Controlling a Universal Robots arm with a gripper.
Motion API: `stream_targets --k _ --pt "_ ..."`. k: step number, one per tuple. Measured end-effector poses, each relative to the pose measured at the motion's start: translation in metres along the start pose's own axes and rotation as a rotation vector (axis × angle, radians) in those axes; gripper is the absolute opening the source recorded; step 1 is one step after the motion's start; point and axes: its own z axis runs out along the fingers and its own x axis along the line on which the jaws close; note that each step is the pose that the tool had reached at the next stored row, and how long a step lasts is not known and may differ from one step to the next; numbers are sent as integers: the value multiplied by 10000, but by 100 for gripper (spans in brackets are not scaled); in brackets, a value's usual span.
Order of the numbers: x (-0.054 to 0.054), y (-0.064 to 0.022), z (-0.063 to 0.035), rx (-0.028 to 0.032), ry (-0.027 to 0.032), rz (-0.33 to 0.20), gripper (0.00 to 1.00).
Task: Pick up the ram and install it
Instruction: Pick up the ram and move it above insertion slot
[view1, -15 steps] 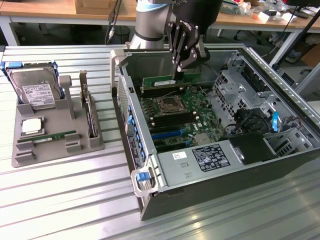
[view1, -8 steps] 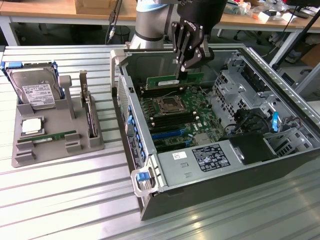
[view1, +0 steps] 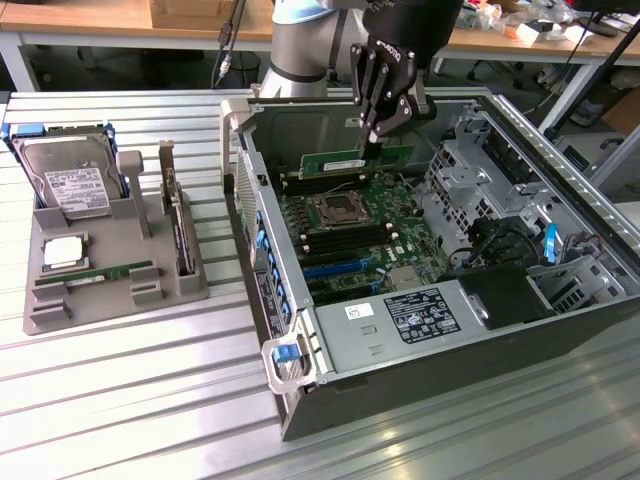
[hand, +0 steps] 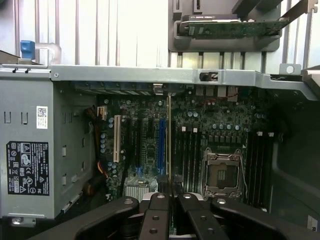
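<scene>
The ram (view1: 345, 163), a green stick poised long edge down over the motherboard (view1: 400, 250) inside the open computer case (view1: 400, 395), clamped in the closed gripper (view1: 372, 138); grey parts tray (view1: 50, 300) well apart at the exterior view's left.

Upper centre of the exterior view: a matte black metal gripper (view1: 375, 135) stands out against the long bright-green circuit-board ram stick (view1: 357, 161) with its white sticker. Below them, the dark green motherboard (view1: 350, 225) is banded by black slots and one vivid blue plastic slot (view1: 335, 268). The pale grey steel computer case (view1: 300, 125) carries a blue plastic latch (view1: 287, 352) and a black label with white print (view1: 415, 315). At the exterior view's left, a flat grey moulded tray (view1: 60, 310) bears a silver hard drive (view1: 70, 178) with a white label and a square silver processor chip (view1: 62, 252). The ribbed silver aluminium table (view1: 130, 400) runs in light-and-shadow stripes.
</scene>
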Motion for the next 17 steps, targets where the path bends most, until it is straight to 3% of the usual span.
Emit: stream_targets --k 17 --pt "4 -179 1 -1 31 -7 12"
